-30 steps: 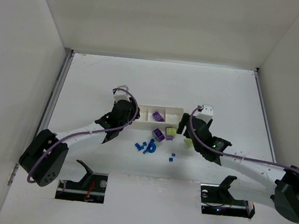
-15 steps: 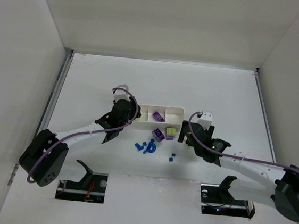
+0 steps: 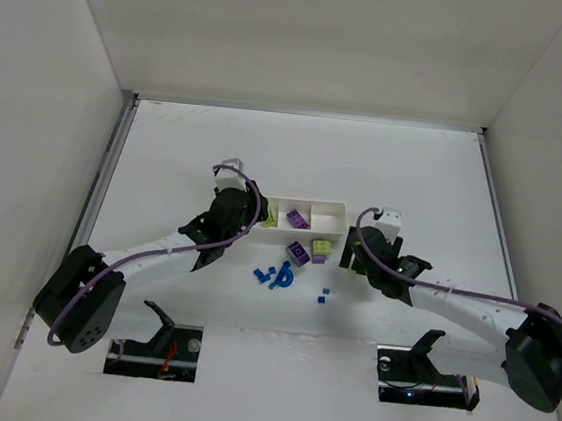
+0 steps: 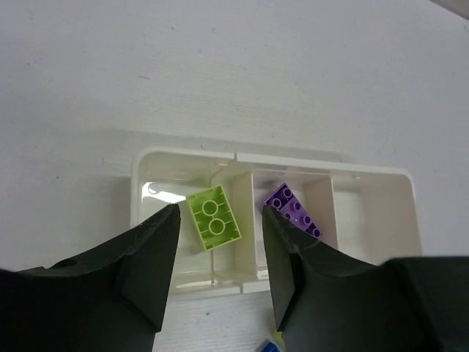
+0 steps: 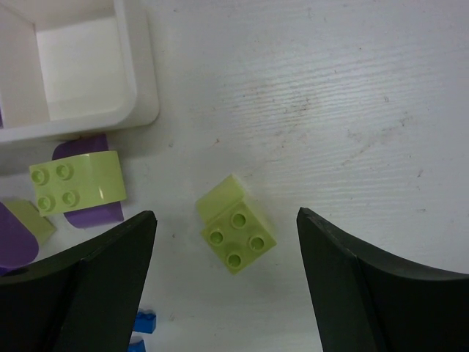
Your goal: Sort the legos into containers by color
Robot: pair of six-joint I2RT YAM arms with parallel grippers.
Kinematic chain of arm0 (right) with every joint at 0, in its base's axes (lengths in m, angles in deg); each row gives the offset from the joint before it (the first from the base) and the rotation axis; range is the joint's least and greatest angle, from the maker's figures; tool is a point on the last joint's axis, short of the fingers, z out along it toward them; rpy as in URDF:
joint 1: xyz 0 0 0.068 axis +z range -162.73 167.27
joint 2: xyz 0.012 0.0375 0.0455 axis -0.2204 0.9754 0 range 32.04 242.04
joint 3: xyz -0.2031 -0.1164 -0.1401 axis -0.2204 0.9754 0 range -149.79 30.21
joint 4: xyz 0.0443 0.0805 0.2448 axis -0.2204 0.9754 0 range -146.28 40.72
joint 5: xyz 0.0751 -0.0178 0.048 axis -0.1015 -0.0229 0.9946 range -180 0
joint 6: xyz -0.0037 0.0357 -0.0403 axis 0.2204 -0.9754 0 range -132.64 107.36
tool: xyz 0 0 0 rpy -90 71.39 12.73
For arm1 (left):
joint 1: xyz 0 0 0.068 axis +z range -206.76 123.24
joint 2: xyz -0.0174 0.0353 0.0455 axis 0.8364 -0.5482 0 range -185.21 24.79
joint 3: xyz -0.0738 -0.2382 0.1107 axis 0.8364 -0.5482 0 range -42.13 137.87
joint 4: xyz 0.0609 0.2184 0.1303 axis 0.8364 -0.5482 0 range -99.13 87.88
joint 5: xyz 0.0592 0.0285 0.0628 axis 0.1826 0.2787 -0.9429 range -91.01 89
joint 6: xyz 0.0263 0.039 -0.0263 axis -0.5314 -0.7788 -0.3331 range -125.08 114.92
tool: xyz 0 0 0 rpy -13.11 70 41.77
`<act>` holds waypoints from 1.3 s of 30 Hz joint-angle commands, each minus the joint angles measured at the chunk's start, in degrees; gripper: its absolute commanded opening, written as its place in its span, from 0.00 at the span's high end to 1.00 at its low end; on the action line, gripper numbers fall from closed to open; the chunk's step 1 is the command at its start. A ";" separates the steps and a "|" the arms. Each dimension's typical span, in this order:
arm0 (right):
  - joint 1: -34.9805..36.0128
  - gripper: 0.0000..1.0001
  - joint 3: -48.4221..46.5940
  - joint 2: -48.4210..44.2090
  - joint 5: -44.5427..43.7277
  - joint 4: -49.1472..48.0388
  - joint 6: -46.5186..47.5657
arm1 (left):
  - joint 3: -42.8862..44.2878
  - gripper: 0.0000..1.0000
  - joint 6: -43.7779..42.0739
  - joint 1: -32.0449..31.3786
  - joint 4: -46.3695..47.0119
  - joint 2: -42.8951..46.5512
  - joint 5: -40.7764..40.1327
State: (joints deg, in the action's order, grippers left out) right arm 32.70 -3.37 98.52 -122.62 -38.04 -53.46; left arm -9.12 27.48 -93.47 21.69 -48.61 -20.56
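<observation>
The white three-part tray (image 3: 333, 212) lies mid-table. My left gripper (image 4: 220, 214) hovers open over its left end. Below it a yellow-green lego (image 4: 213, 217) lies studs-down in the left compartment, free of both fingers. A purple lego (image 4: 292, 210) lies in the middle compartment. My right gripper (image 5: 226, 216) is wide open, straddling a yellow-green lego (image 5: 237, 229) that rests on the table without touching it. In the top view the right gripper (image 3: 353, 255) hides that lego.
In front of the tray lie another yellow-green lego (image 5: 76, 182) on a purple piece (image 5: 91, 213), a purple lego (image 3: 299, 253) and several small blue legos (image 3: 276, 276). The tray's right compartment (image 5: 80, 66) holds nothing. Enclosure walls stand on three sides.
My left gripper has opened wider and the yellow-green lego now lies in the tray's left compartment. My right gripper has shifted over the loose yellow-green lego, staying wide open.
</observation>
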 commanded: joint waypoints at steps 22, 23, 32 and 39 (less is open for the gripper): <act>0.05 0.74 -2.89 4.98 2.30 2.94 1.27 | -2.43 0.54 4.18 -3.05 3.70 5.64 2.67; 0.57 0.75 -2.72 3.93 1.86 2.68 1.27 | -2.25 0.54 4.27 -3.67 3.61 5.99 3.02; 1.02 0.76 -1.57 -8.37 3.96 -2.14 3.02 | 0.99 0.50 7.34 -9.12 1.15 9.51 3.99; -0.29 0.75 -0.08 -13.39 22.40 -21.73 2.15 | 1.18 0.49 11.12 -10.62 1.15 11.70 6.54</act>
State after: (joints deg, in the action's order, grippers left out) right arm 33.04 -3.76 86.09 -110.68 -46.50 -51.07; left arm -9.99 36.07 -103.67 21.78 -39.70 -15.53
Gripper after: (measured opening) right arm 0.515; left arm 0.502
